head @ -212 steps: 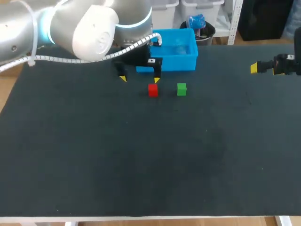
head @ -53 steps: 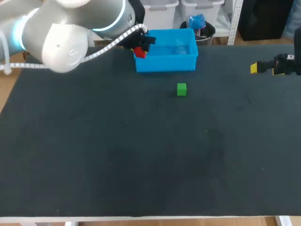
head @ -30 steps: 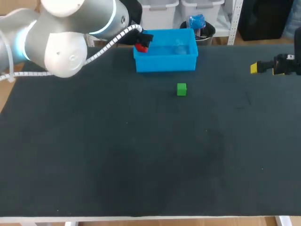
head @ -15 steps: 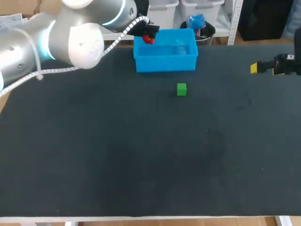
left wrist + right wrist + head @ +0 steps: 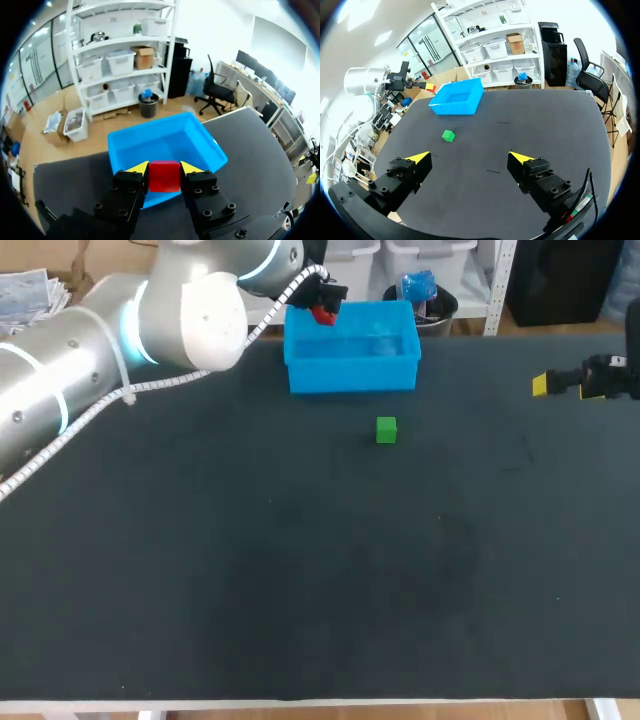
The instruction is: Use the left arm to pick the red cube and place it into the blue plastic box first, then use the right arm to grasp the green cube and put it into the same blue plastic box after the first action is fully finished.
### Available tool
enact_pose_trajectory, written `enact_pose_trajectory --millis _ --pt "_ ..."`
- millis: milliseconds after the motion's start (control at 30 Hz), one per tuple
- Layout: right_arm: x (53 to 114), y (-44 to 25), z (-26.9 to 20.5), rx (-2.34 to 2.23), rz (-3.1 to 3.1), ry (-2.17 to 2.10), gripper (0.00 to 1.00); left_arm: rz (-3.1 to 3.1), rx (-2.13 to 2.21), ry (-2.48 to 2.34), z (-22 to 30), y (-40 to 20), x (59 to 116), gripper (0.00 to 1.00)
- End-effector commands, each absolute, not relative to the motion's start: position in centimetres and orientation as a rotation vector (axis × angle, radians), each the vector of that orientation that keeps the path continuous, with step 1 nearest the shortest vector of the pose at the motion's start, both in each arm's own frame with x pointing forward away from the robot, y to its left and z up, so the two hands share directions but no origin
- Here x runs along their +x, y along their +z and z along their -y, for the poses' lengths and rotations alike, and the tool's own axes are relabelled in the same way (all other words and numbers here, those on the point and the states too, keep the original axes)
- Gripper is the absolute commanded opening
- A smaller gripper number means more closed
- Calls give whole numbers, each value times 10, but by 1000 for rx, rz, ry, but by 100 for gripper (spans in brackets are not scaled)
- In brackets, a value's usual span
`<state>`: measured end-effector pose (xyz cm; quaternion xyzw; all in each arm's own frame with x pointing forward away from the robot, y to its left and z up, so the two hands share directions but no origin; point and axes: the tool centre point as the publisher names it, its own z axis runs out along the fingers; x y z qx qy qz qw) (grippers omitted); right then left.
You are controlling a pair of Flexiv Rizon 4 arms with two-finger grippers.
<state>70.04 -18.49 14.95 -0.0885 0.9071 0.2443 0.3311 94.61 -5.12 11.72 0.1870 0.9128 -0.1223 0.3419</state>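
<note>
— What's moved?
— My left gripper (image 5: 164, 171), clamped on the red cube (image 5: 323, 313), has swung from nine o'clock of the blue box (image 5: 352, 372) to its eleven o'clock rim. Release looks next.

Head view: fixed, high and behind, looking down on the whole table (image 5: 300, 570); farthest of the three.
Left wrist view: looking out from the wrist, down into the blue plastic box (image 5: 165, 142) from close above; red cube (image 5: 164, 176) nearest the lens.
Right wrist view: set well back at the table's right side, looking across most of it.
Shared by all three: blue plastic box. Shared by head and right wrist views: green cube (image 5: 386, 429), left arm (image 5: 120, 340).
</note>
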Motion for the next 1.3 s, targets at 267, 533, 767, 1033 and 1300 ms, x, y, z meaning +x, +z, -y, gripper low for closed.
enact_pose_trajectory --millis 267,533,767,1033,1300 --pt "700 149 185 -232 -2372 638 100 -2387 492 -344 65 92 973 0" --pt "700 149 185 -232 -2372 638 100 -2399 486 -353 71 75 974 0" --pt "700 149 185 -232 -2372 638 100 -2422 471 -340 69 66 972 0" --pt "700 149 185 -232 -2372 638 100 -2440 454 -324 66 60 970 0" --pt "700 149 185 -232 -2372 638 100 -2472 444 -301 64 52 969 0"
